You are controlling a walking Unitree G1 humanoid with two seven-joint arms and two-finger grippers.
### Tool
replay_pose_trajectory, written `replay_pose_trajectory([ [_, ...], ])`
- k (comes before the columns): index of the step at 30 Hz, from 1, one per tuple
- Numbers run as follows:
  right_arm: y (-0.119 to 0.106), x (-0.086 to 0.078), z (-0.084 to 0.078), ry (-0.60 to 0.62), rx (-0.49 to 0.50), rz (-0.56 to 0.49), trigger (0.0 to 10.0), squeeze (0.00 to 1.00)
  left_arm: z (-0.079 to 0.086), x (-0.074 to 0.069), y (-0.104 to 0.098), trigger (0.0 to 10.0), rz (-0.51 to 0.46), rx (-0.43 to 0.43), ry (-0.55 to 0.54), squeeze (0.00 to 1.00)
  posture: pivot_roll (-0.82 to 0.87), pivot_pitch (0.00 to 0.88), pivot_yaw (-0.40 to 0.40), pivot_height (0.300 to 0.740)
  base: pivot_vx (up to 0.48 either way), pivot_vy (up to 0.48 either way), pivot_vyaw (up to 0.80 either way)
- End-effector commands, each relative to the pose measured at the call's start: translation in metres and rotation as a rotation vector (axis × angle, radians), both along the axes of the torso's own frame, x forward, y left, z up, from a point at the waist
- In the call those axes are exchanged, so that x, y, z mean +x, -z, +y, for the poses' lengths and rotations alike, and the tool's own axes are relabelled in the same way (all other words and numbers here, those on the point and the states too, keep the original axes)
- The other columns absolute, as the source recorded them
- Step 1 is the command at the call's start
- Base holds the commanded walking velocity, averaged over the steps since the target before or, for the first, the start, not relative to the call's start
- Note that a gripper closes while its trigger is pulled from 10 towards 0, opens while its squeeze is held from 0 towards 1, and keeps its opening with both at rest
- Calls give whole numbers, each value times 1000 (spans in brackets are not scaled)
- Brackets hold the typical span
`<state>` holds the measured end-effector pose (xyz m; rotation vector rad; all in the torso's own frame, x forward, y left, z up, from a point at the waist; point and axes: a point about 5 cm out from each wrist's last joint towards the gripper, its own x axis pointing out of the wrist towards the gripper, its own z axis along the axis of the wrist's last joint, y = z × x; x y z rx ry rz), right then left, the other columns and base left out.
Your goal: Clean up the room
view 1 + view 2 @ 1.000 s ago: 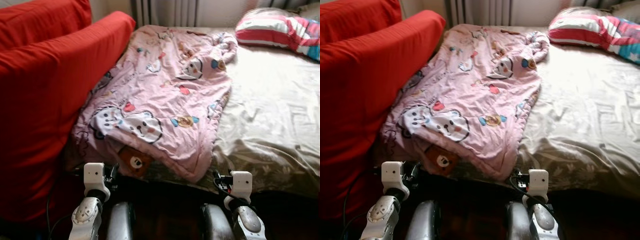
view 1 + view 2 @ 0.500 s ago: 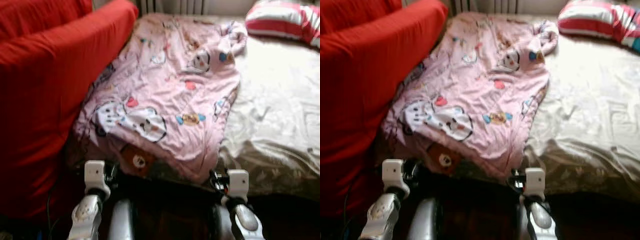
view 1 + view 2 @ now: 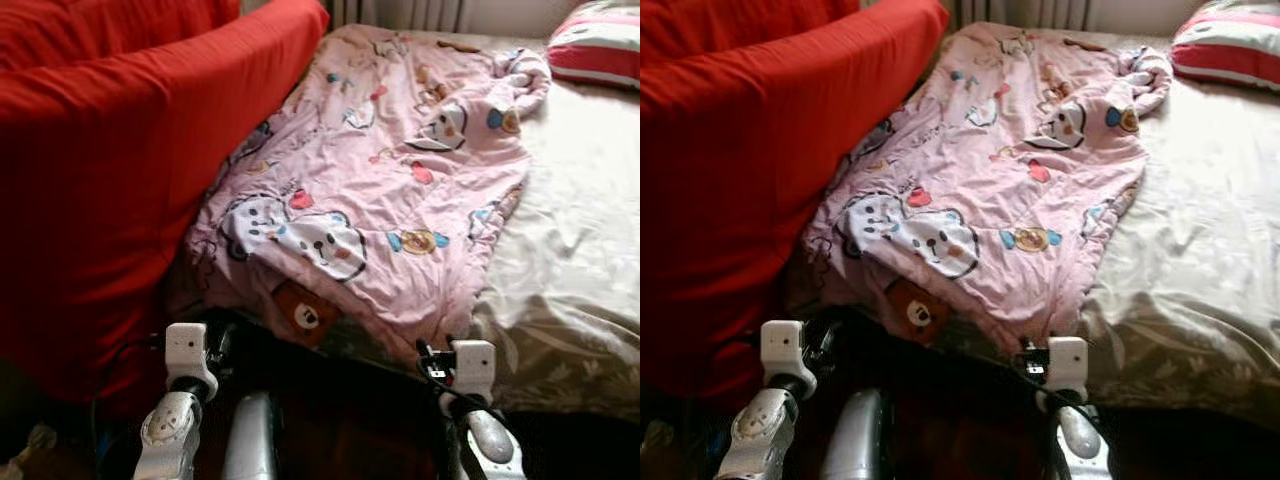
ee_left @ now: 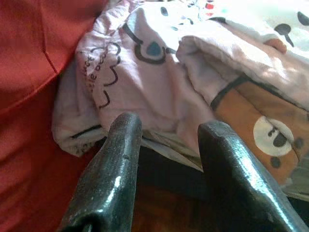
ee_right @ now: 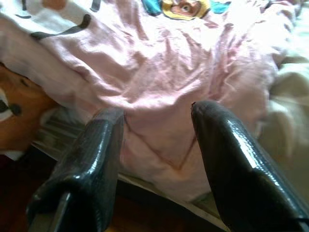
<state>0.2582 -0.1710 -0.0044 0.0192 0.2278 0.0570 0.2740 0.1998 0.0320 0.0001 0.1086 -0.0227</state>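
The camera has shifted left since a second ago, sliding the striped pillow (image 3: 600, 45) toward the frame's edge. Near the bed's foot, the left gripper (image 4: 169, 140) and right gripper (image 5: 157, 121) are hovering with fingers spread, holding nothing. Beyond them, the pink cartoon blanket (image 3: 390, 190) is lying rumpled across the beige bedsheet (image 3: 580, 240), beside the red cushion (image 3: 110, 170).

Pink cartoon-print blanket (image 3: 390, 190), bear and animal faces with coloured hearts, spread rumpled along the left side of the bed (image 3: 590, 250), near edge folded back exposing an orange bear patch (image 3: 305, 315), corner hanging over the bed's front edge
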Motion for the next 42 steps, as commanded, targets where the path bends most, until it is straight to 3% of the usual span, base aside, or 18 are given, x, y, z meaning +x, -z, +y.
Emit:
replay_pose_trajectory([
  [1, 3, -4, -5, 18, -5, 15, 10000, 0, 1, 1, -2, 10000, -1, -2, 2, 0, -18, 92, 60, 547, 244, 0, 0],
  [14, 7, -6, -7, 35, -16, 42, 10000, 0, 1, 0, -1, 10000, 3, 2, 5, 0, -20, 101, 61, 547, 249, 0, 0],
  [23, 18, -15, -8, 41, -7, 104, 10000, 0, 0, -2, 0, 10000, 11, 4, 2, 0, -22, 117, 59, 547, 0, 0, 0],
  [29, 21, -18, -17, 104, 32, 129, 10000, 0, 2, -4, 0, 10000, 13, 11, 1, 0, -24, 144, 67, 547, 0, 0, 0],
  [31, 21, -17, -18, 106, 32, 131, 10000, 35, 3, -4, 0, 10000, 11, 14, 2, 0, -25, 149, 72, 547, 0, 0, 0],
  [32, 20, -16, -19, 116, 48, 128, 10000, 988, 3, -5, -1, 10000, 11, 17, 4, 0, -23, 157, 75, 547, 0, 0, 0],
  [35, 16, -7, -20, 160, 113, 129, 10000, 1000, 5, -3, -6, 10000, -1, 31, 19, 0, -9, 184, 81, 547, 0, 0, 0],
  [42, 7, 9, -14, 133, 130, 117, 10000, 1000, 3, 6, -23, 10000, -54, 41, 39, 0, 21, 222, 98, 547, 0, 0, 0],
])
